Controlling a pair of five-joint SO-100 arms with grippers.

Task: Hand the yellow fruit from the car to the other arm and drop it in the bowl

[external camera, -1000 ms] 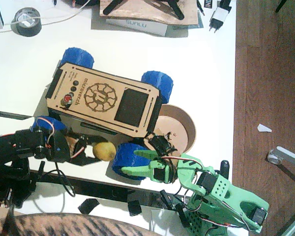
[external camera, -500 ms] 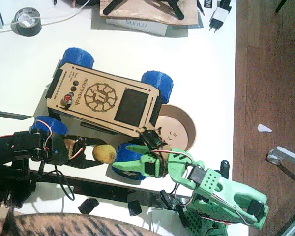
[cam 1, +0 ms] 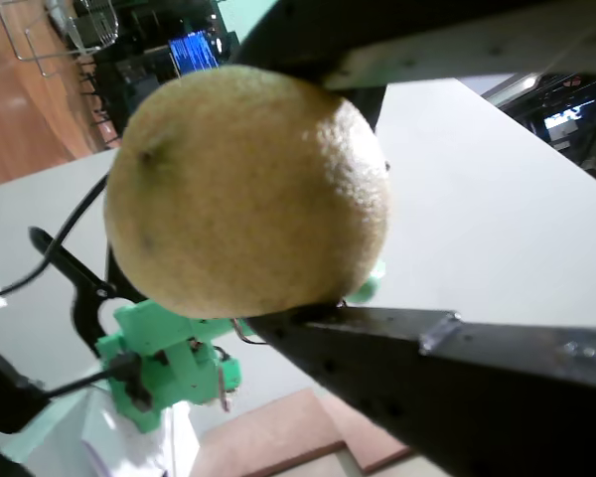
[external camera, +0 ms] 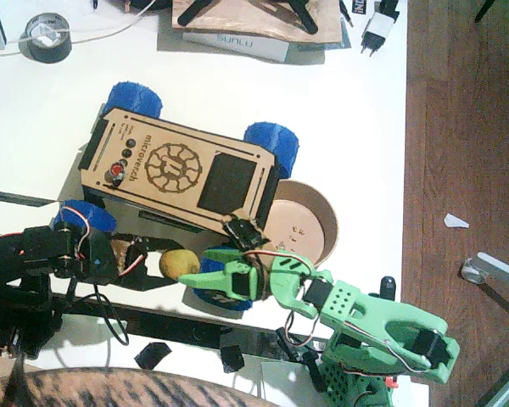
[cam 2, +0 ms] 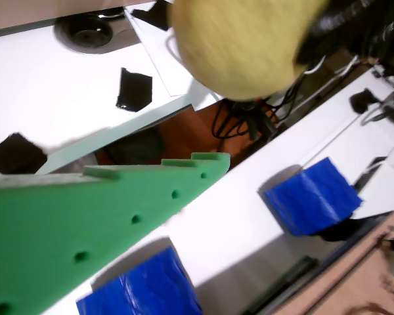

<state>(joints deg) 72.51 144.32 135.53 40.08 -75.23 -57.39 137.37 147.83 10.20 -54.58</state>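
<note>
Fixed view: white bench (external camera: 34, 127). The car (external camera: 180, 170), plywood deck, four blue wheels, stands mid-bench. The bowl (external camera: 322, 222), tan and shallow, sits just beside the car's right end, nothing in it. Black left gripper (external camera: 157, 263) pinches the yellow fruit (external camera: 180, 263), held off the car's near edge between two wheels. Green right gripper (external camera: 210, 267), jaws spread, tips just beside the fruit, not yet on it.

A wrist view: yellow fruit (cam 1: 248, 189) fills the frame, clamped between black fingers (cam 1: 447, 378); green arm (cam 1: 164, 363) beyond.

Another wrist view: green finger (cam 2: 105, 216) below, fruit (cam 2: 240, 46) above, apart; a blue wheel (cam 2: 312, 197) behind.

Handling, judged: small, light, firm, pitted rind, rounded so prone to roll; best taken across its widest part, on the sides left free by the black fingers.
</note>
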